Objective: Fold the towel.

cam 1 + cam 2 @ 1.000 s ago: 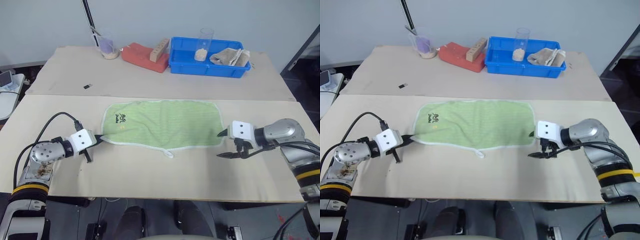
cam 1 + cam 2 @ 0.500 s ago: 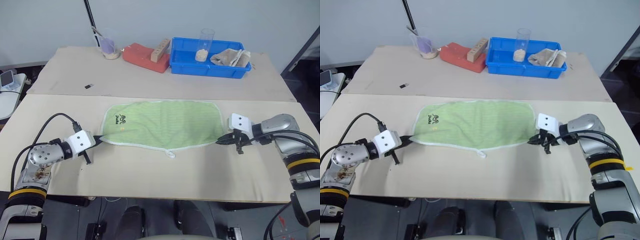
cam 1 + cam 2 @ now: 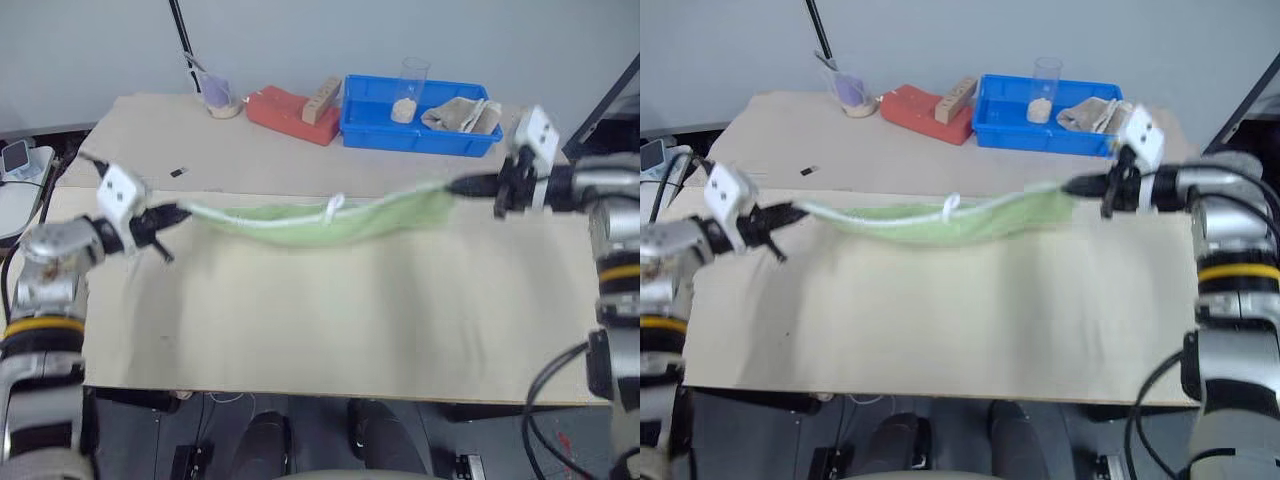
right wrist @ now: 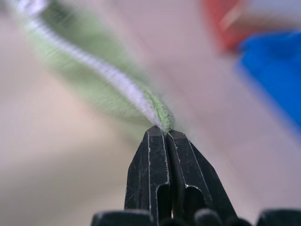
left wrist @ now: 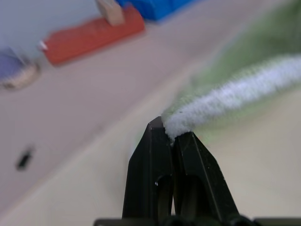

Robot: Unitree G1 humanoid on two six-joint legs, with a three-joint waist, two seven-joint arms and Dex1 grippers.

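Note:
The light green towel [image 3: 330, 222] with white edging hangs stretched above the table between my two grippers, sagging in the middle, its small white loop [image 3: 335, 206] sticking up near the centre. My left gripper [image 3: 180, 213] is shut on the towel's left end; in the left wrist view the white edging [image 5: 225, 96] runs out of the pinched fingertips [image 5: 153, 136]. My right gripper [image 3: 455, 187] is shut on the right end, and in the right wrist view the towel's edge [image 4: 108, 77] leaves the closed fingertips [image 4: 155, 139].
At the back of the table stand a blue bin [image 3: 415, 125] holding a clear cup and a beige cloth [image 3: 460, 113], a red block [image 3: 290, 110] with a wooden piece on it, and a cup [image 3: 218, 95] at the back left. A small dark item [image 3: 176, 173] lies behind the left gripper.
The right gripper closed on the towel's right end. Both grippers then rose and moved away from me, lifting the near edge of the towel off the table into a stretched strip.

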